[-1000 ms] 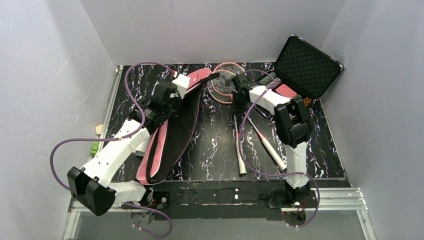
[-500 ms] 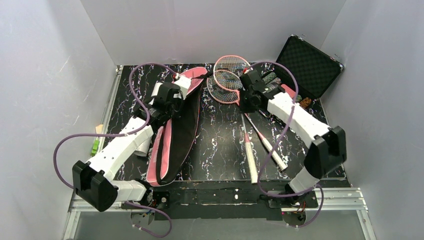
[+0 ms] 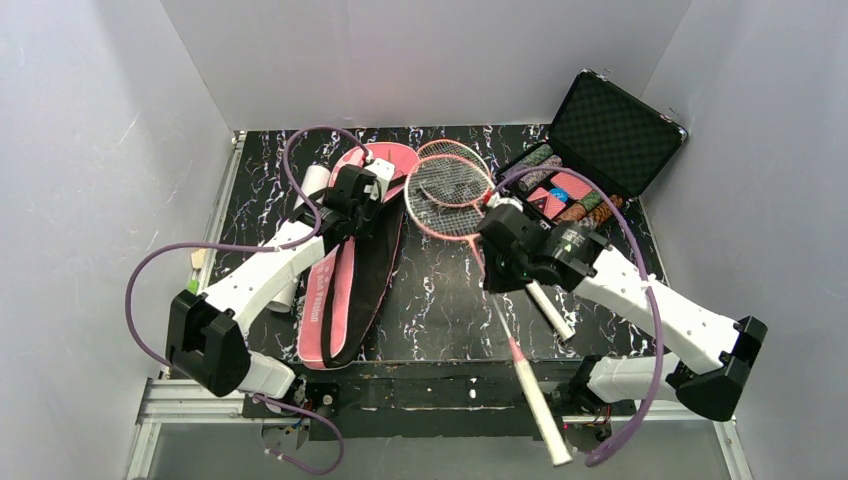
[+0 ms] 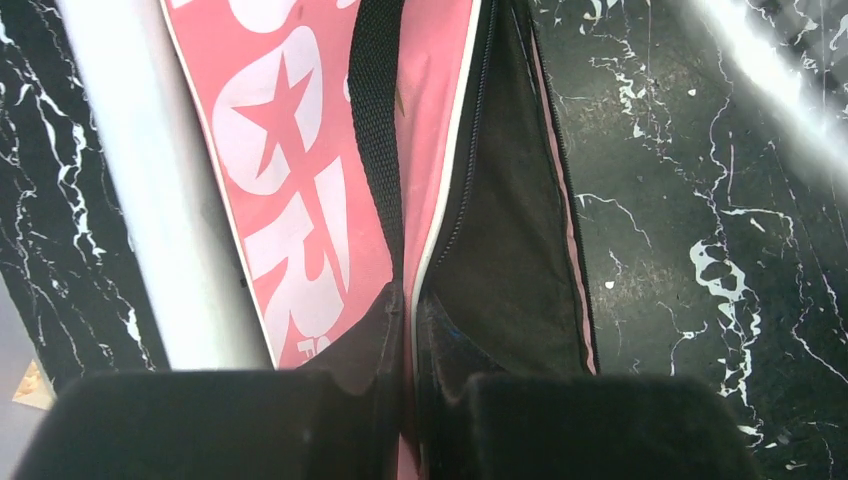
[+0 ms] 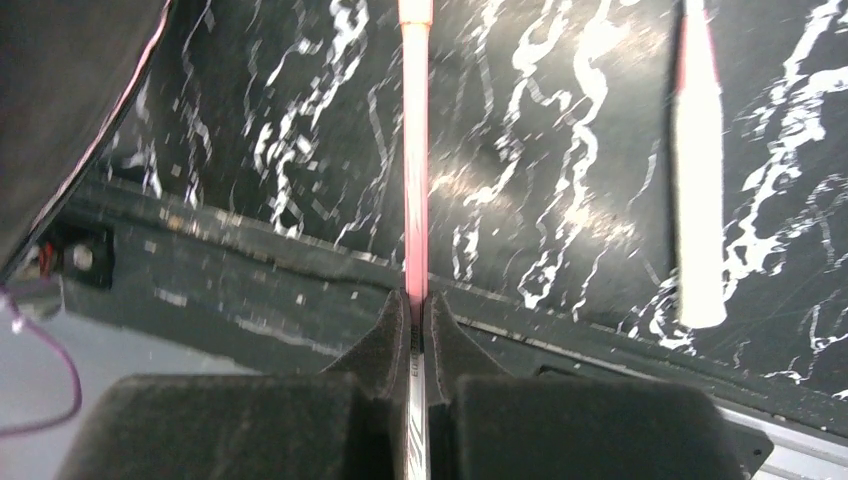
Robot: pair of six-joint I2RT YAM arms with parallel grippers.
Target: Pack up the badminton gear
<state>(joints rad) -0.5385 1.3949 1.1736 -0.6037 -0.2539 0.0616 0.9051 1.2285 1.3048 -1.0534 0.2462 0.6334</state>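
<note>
The pink "SPORT" bag lies open along the left of the table, black strap on top. My left gripper is shut on the bag's zipper edge near its far end. A white tube lies against the bag's left side. My right gripper is shut on the thin shaft of one pink racket, whose white handle sticks out past the table's front edge. The two racket heads overlap at the back centre. The second racket's handle lies beside it, also in the right wrist view. No shuttlecocks show.
The open black foam-lined case with coloured chips stands at the back right. Grey walls close in the left, back and right sides. A metal rail runs along the front edge. Small green and tan bits lie off the table's left edge.
My right arm has swung toward the front, lifting the held racket so its handle overhangs the front edge. My left gripper has moved down with the bag's edge.
</note>
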